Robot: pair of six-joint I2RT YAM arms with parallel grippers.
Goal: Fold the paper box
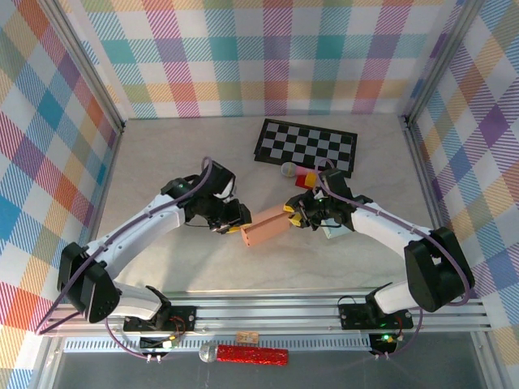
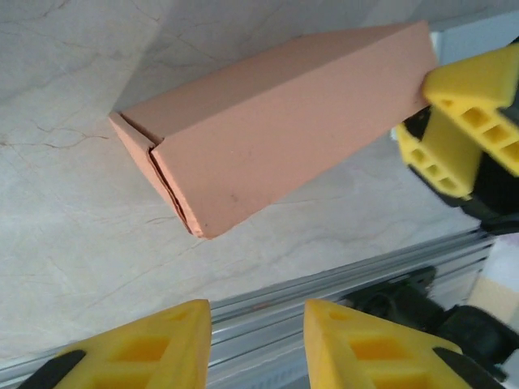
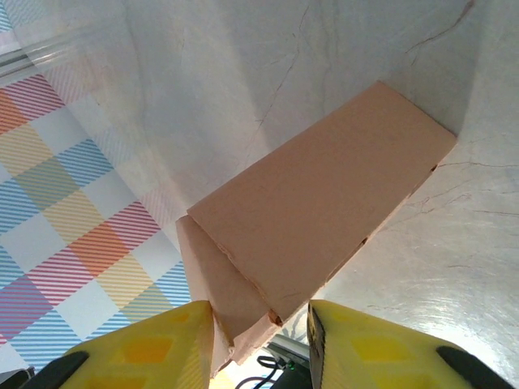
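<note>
**A:** Where is the paper box (image 1: 266,228)?

**B:** It is up in the air above the table (image 1: 162,170), about the middle, between the 2 grippers. In the top view its long side runs from lower left up to the right.

**A:** And the left gripper (image 1: 235,226)?

**B:** It is just beside the box's left end. In the left wrist view its 2 yellow fingers (image 2: 162,340) stand apart with nothing between them, so it is released. The box (image 2: 276,138) sits ahead of them, and that end looks closed, with overlapping flaps.

**A:** The right gripper (image 1: 293,212)?

**B:** It is at the box's other end. In the right wrist view that end of the box (image 3: 324,203) reaches down between the 2 fingers (image 3: 154,348), and a flap pokes out under the top panel. The flap meets 1 finger, and I see a thin gap at the other. I cannot tell whether it is really squeezing.

**A:** Anything else nearby?

**B:** A checkered board (image 1: 306,146) lies farther back, well apart from the box.
</note>
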